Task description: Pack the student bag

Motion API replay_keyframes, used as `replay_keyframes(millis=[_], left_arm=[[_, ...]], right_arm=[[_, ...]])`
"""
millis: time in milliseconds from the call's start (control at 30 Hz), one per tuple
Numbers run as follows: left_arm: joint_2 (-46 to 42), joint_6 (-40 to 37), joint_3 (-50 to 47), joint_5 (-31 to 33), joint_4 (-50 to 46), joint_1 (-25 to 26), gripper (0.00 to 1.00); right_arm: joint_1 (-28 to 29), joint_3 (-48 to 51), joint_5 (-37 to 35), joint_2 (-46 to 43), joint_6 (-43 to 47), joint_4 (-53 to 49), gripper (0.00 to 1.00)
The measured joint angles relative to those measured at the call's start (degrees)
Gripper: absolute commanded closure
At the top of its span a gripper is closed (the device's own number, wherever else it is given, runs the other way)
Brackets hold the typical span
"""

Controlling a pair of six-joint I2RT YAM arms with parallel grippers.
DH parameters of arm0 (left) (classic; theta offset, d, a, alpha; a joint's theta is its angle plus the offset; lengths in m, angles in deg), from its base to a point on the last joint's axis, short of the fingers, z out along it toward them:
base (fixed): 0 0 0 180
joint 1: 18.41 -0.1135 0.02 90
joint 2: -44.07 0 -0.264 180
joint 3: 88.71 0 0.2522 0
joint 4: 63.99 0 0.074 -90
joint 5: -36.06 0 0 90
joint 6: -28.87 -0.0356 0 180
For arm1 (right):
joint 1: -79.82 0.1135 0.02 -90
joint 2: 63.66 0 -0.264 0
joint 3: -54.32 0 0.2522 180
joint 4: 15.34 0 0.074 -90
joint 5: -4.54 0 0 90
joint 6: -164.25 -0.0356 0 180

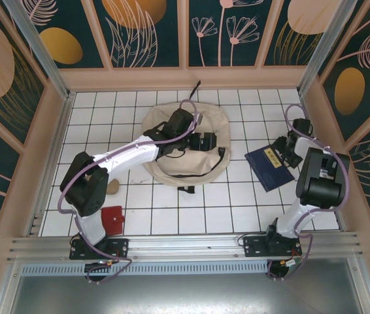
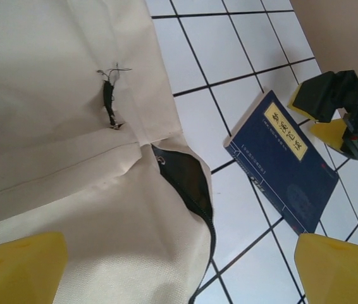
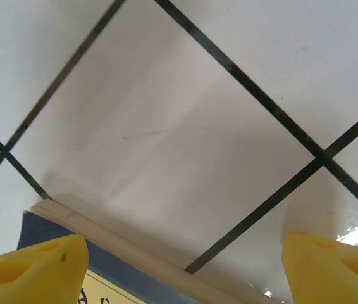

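student bag (image 1: 172,171): cream fabric, slumped flat on the tiled table (image 1: 237,209), centre-far. in the left wrist view you see its black zipper (image 2: 188,183) parted a little at the bag's edge.

left arm: reaches from its near-left base diagonally over the bag. left gripper (image 1: 204,140) hovers above the fabric, yellow fingers (image 2: 21,266) spread wide, nothing between them.

right arm: folded by the right wall. right gripper (image 1: 288,154) sits low at the far edge of the navy book (image 1: 270,167), fingers (image 3: 334,266) wide apart over bare tile, holding nothing. the book lies just right of the bag, apart from it.
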Motion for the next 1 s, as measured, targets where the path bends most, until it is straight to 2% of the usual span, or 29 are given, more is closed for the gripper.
replay_keyframes(millis=[167, 433, 600, 767, 867, 1000], left_arm=[[1.4, 0.2, 2.3, -1.4, 0.0, 1.3, 0.11], [6.2, 1.9, 8.6, -4.8, 0.3, 5.2, 0.18], [10.5, 2.8, 12.6, -7.1, 0.4, 8.4, 0.21], [16.9, 3.0, 19.8, -7.7, -2.3, 10.9, 0.25], [20.7, 3.0, 24.1, -7.0, -4.1, 12.0, 0.28], [24.7, 3.0, 28.3, -4.9, -7.1, 12.3, 0.38]], right_arm=[[0.5, 4.1, 0.8, -2.8, -0.5, 2.0, 0.22], [2.9, 15.3, 4.1, -16.4, -4.8, -1.2, 0.27], [6.8, 21.2, 9.3, -23.9, -8.4, -1.6, 0.31], [10.3, 24.9, 13.9, -25.6, -10.1, -1.3, 0.36], [10.6, 24.9, 14.1, -26.9, -10.2, -1.8, 0.38], [10.5, 24.3, 12.4, -27.0, -9.6, -2.8, 0.47]])
